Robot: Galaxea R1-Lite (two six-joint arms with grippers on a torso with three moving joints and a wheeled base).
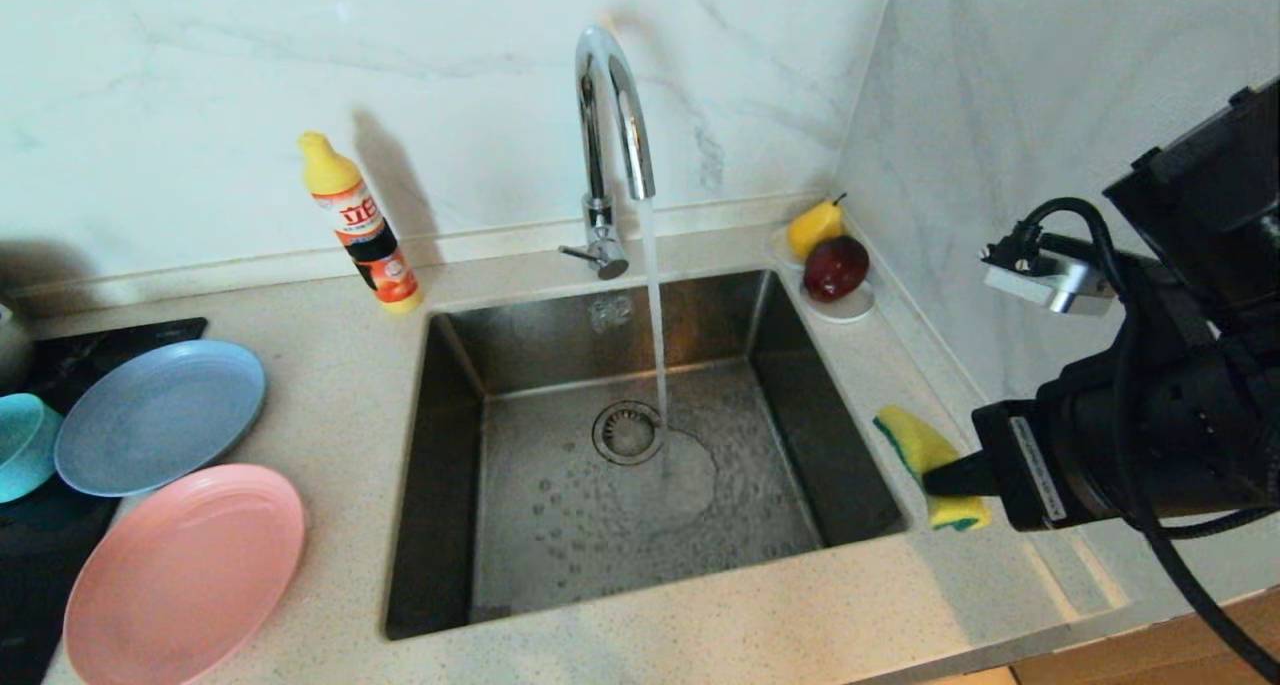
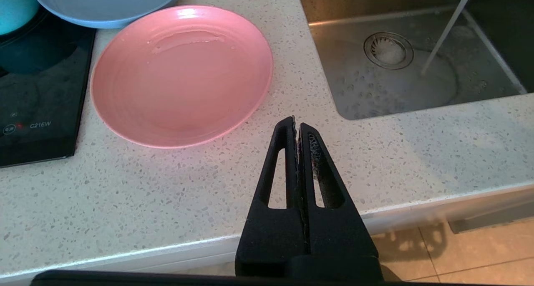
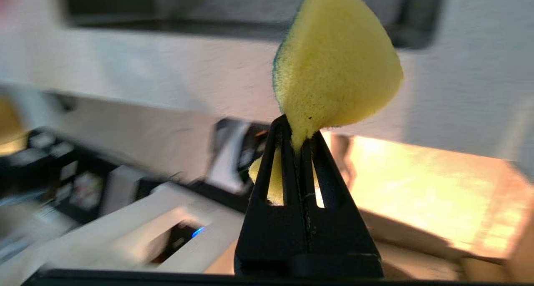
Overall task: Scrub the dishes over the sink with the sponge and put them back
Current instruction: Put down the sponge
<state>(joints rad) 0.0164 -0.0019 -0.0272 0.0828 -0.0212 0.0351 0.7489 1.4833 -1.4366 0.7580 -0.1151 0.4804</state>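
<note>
My right gripper (image 1: 940, 477) is shut on the yellow sponge (image 1: 928, 455) and holds it above the counter just right of the sink (image 1: 640, 525). Seen from the right wrist, the sponge (image 3: 333, 64) is pinched flat between the black fingers of that gripper (image 3: 297, 129). A pink plate (image 1: 185, 570), a grey-blue plate (image 1: 160, 415) and a teal bowl (image 1: 22, 443) lie on the counter to the left of the sink. My left gripper (image 2: 297, 125) is shut and empty, hovering over the counter's front edge near the pink plate (image 2: 179, 75).
Water runs from the chrome faucet (image 1: 612, 115) onto the sink floor just right of the drain (image 1: 628, 431). A detergent bottle (image 1: 360, 223) stands behind the sink at left. A saucer (image 1: 850, 307) with a pear and a red fruit sits at the back right corner. A black stovetop (image 1: 50, 535) lies under the bowl.
</note>
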